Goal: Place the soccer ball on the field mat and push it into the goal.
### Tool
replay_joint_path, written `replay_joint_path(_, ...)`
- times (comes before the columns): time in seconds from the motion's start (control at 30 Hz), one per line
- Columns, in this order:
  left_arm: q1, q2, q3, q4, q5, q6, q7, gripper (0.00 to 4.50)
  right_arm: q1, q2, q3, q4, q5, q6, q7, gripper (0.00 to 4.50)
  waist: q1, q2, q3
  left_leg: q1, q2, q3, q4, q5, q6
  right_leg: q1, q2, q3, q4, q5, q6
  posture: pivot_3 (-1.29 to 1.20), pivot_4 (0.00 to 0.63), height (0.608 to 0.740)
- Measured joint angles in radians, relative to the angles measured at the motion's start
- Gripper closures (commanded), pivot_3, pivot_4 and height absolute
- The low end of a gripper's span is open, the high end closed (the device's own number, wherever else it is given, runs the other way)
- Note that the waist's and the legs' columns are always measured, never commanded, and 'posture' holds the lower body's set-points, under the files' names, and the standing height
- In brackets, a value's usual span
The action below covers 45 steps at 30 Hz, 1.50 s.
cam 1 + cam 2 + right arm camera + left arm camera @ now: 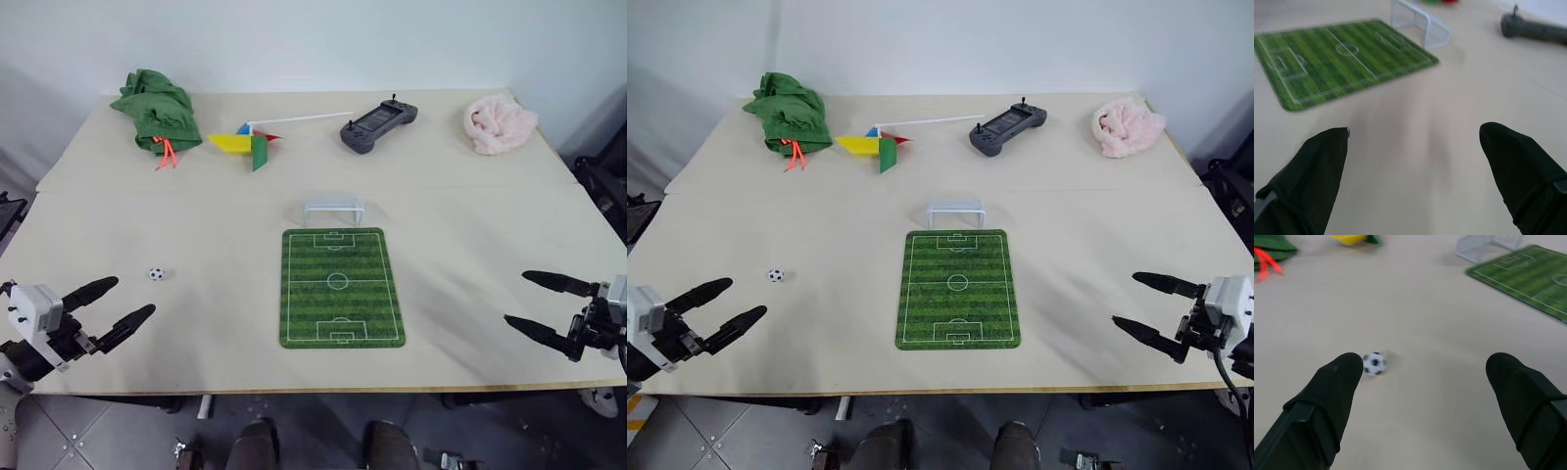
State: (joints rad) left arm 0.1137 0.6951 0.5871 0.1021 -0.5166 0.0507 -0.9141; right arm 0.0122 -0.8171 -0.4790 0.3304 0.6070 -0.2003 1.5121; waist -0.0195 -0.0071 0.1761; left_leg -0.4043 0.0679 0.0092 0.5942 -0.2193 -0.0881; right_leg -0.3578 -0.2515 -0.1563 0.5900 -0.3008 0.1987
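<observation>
The soccer ball (156, 274) lies on the bare table, left of the field mat (342, 286). The goal (333, 209) stands upright at the mat's far end, its mouth facing the mat. My left gripper (125, 299) hovers open near the table's front left edge, a short way in front of the ball; in the left wrist view the soccer ball (1374, 364) sits just beyond one of my black fingers (1332, 396). My right gripper (524, 300) stands open at the front right, pointing toward the field mat (1337, 58), with nothing between its fingers.
At the table's back lie a bunched green cloth (155, 108), a coloured pinwheel with a white stick (257, 138), a dark handheld controller (377, 125) and a pink plush item (498, 122). A seam crosses the table (196, 225) just behind the goal.
</observation>
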Motion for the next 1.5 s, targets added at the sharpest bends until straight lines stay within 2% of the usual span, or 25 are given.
replay_joint_path(0.13,-0.048,-0.010,-0.012,0.062,0.026,-0.010,0.053,0.01,0.069,0.021,-0.003,-0.032,0.044,-0.036,0.024,0.00,0.008,0.000,0.000,0.000,0.000,0.001,0.001,0.000,0.000,0.000,0.000,0.001,-0.001,0.001,0.001,0.00,0.150,0.740)
replay_joint_path(0.3,-0.138,-0.049,-0.093,0.185,0.082,-0.063,0.067,0.01,0.209,0.018,0.026,-0.079,0.135,-0.123,0.032,0.00,0.019,0.000,0.000,0.001,0.000,0.001,0.001,0.000,0.000,0.000,0.000,0.001,-0.002,0.001,0.000,0.00,0.150,0.740)
replay_joint_path(0.67,-0.429,-0.051,-0.223,0.570,0.190,-0.191,0.043,0.01,0.239,0.017,0.030,-0.130,0.171,-0.102,0.033,0.00,0.021,-0.001,-0.001,0.001,0.000,0.001,0.003,0.000,0.000,0.001,0.001,0.002,-0.001,0.002,0.000,0.00,0.150,0.740)
replay_joint_path(0.83,-0.516,-0.023,-0.247,0.717,0.213,-0.229,0.002,0.01,0.250,0.013,-0.019,-0.132,0.168,-0.086,0.033,0.00,0.022,0.001,-0.002,0.002,0.000,0.001,0.003,0.000,0.000,0.001,0.001,0.002,0.000,0.002,0.000,0.00,0.150,0.740)
replay_joint_path(0.93,-0.564,-0.009,-0.263,0.799,0.234,-0.259,-0.035,0.55,0.267,0.013,-0.044,-0.133,0.167,-0.082,0.033,0.00,0.022,0.003,-0.003,0.002,0.000,0.001,0.003,0.000,0.000,0.001,0.001,0.002,0.000,0.002,0.000,0.00,0.150,0.740)
replay_joint_path(1.27,-0.652,-0.006,-0.284,0.914,0.240,-0.286,-0.182,3.56,0.288,0.014,-0.056,-0.174,0.168,-0.060,0.031,0.00,0.029,0.003,-0.003,0.002,0.000,0.001,0.003,0.000,0.000,0.001,0.001,0.002,0.000,0.002,0.000,0.00,0.150,0.740)
replay_joint_path(1.5,-0.668,-0.007,-0.299,0.901,0.233,-0.256,-0.288,3.63,0.293,0.017,-0.077,-0.187,0.193,-0.035,0.031,0.00,0.034,0.003,-0.003,0.002,0.000,0.002,0.002,0.000,0.000,0.001,0.001,0.002,0.000,0.002,0.001,0.00,0.150,0.740)
